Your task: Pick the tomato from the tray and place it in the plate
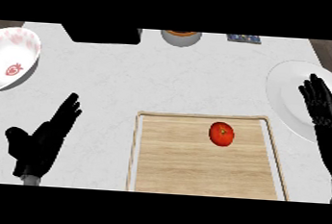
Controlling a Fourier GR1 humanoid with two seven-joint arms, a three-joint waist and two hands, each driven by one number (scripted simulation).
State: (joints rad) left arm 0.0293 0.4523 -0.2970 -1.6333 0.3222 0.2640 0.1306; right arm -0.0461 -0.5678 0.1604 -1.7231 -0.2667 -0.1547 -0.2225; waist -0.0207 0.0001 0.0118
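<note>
A red tomato (221, 133) lies on the wooden tray (193, 178), left of the open-fingered right hand (324, 111) over the white plate (287, 92).

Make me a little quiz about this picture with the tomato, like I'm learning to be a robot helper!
1. True or false: the tomato lies on the wooden tray.
2. Which hand shows over the plain white plate? A) left hand B) right hand C) neither
3. Fill in: the bowl with the red strawberry print sits at the view's ____ edge.

Key:
1. True; no hand touches it.
2. B; its fingers are straight, above the plate's right part.
3. Left.
</note>
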